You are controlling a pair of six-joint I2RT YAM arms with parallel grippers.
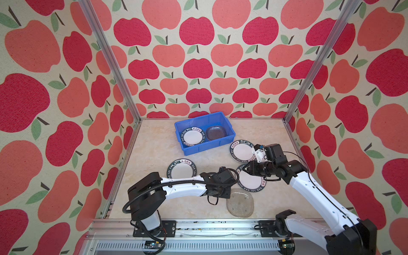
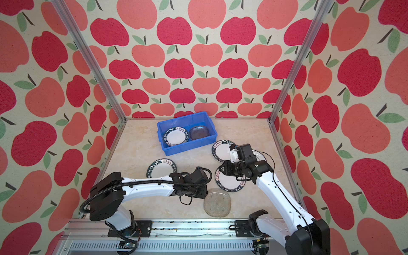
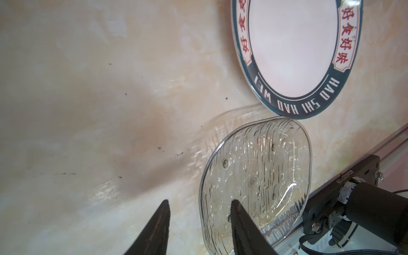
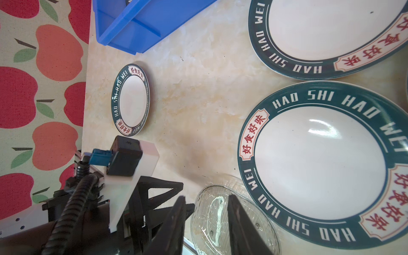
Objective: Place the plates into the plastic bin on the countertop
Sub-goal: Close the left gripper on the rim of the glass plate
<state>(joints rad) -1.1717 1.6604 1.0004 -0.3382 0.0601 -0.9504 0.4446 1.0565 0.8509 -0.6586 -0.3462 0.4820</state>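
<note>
The left end effector [image 3: 200, 201] stands partly open astride the near rim of the clear glass plate [image 3: 265, 167], one finger over the dish and one outside it above the bench [image 3: 88, 110] — nothing is gripped yet. The plate lies at lower centre in both top views, well apart from the blue bin [image 1: 205, 147] at upper centre. Glass is likely slick, so the pinch should sit deep on the rim and the lift stay level. A round lettered plate [image 3: 293, 50] lies just beside its far edge and could be nudged. The right end effector [image 4: 206, 196], part open and empty, hovers over that plate — crowding the way. In the bin lie a round plate [image 1: 192, 136] and a second glass plate [image 1: 215, 133].
</note>
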